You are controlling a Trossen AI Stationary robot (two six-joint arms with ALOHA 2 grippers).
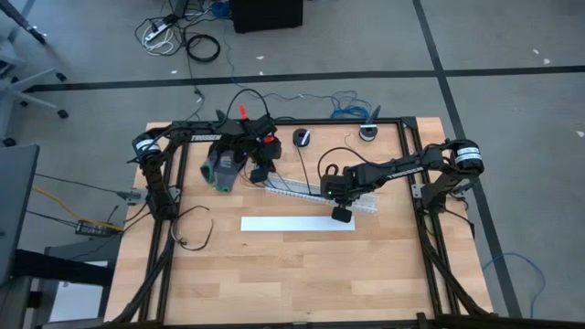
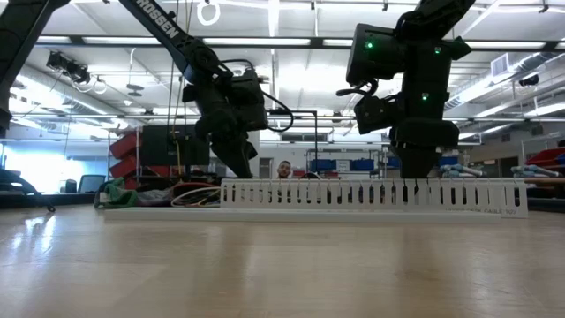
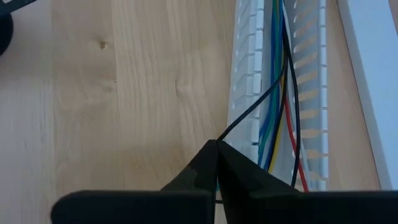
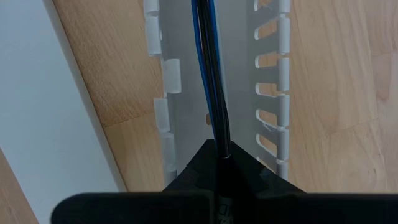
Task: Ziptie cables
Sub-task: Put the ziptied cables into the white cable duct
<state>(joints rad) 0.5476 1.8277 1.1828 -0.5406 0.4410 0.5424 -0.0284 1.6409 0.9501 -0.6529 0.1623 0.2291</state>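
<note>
Closest in, the left gripper (image 3: 216,148) is pinched tight on one thin black wire at the side of the white duct (image 3: 249,93). The cables (image 3: 278,81) run lengthwise inside it, toward the right gripper (image 4: 219,149), clamped on the bundle.

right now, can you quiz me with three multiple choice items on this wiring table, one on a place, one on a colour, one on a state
1. Where do the wires run?
A. inside the white slotted duct
B. across the flat white strip
C. off the table

2. What colour is the wire pinched at the left pincer?
A. red
B. black
C. yellow

3. How is the right pincer?
A. wide open
B. shut on the wires
C. shut on nothing

Answers: 1 A, both wrist views show wires lying between the slotted walls. 2 B, a thin black wire leads into its tip. 3 B, its fingers meet around the dark bundle.
</note>
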